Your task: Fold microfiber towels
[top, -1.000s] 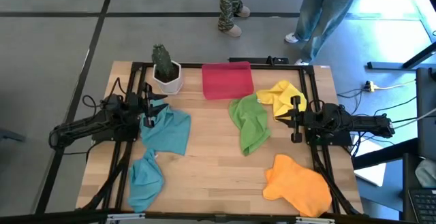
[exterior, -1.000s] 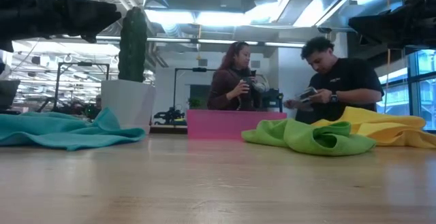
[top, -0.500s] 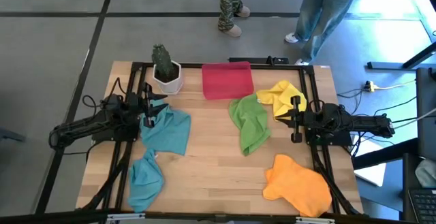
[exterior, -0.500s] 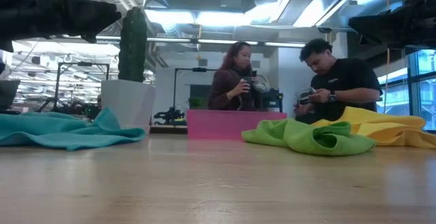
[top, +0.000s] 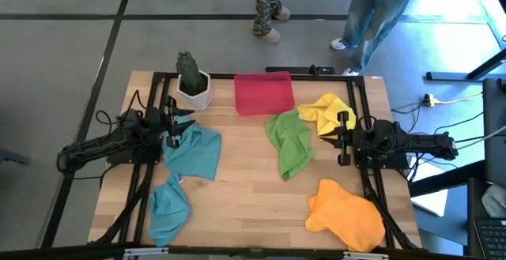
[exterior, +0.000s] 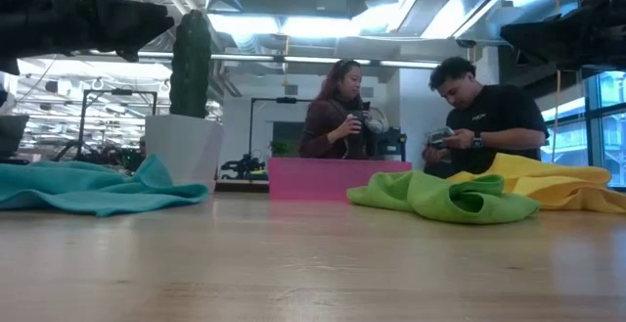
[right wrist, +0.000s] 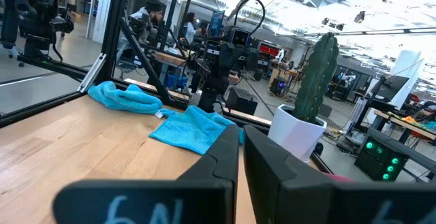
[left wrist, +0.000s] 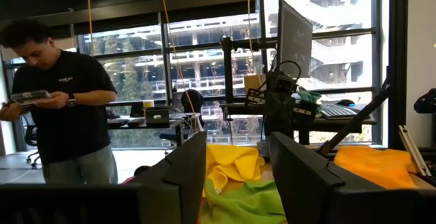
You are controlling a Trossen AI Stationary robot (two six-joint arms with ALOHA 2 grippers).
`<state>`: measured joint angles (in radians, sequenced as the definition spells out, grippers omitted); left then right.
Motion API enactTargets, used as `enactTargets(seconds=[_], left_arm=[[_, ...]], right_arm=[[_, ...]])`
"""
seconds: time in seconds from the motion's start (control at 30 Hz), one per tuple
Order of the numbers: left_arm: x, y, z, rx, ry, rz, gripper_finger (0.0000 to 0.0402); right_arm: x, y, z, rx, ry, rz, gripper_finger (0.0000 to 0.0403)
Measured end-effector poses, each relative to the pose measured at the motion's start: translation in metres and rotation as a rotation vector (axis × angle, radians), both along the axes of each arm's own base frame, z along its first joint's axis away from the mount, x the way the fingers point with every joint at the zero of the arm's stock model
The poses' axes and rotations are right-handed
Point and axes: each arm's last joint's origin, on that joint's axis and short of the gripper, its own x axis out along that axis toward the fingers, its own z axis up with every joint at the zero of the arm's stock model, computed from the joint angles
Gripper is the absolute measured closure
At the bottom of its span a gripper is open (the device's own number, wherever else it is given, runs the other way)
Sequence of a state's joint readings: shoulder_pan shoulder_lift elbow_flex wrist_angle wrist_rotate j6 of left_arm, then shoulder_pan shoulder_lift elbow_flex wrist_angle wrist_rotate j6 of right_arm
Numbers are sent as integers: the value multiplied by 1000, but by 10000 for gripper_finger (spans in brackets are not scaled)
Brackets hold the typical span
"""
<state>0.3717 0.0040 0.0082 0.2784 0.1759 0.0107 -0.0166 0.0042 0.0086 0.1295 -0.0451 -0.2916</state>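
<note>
Five microfiber towels lie crumpled on the wooden table: one teal [top: 194, 151] at the left, a second teal [top: 168, 209] at the near left, a lime green one [top: 289, 143] in the middle, a yellow one [top: 324, 111] at the far right and an orange one [top: 345, 215] at the near right. My left gripper [top: 179, 126] hovers open over the left teal towel's edge, its fingers [left wrist: 182, 176] partly apart with nothing between them. My right gripper [top: 341, 138] hangs shut beside the yellow towel, its fingers [right wrist: 225, 163] almost together.
A red tray [top: 263, 92] sits at the far middle of the table, and a potted cactus [top: 192, 82] stands at the far left. Two people stand beyond the far edge. Bare wood shows in the near middle [top: 245, 205].
</note>
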Motion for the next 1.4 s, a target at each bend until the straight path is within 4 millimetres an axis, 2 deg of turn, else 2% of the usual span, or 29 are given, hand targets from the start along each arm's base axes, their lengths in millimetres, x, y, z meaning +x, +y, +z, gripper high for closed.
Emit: enactTargets(seconds=[1.4], left_arm=[[0,0,0,0,0,0,250]], right_arm=[[0,0,0,-22,-1,-3,377]])
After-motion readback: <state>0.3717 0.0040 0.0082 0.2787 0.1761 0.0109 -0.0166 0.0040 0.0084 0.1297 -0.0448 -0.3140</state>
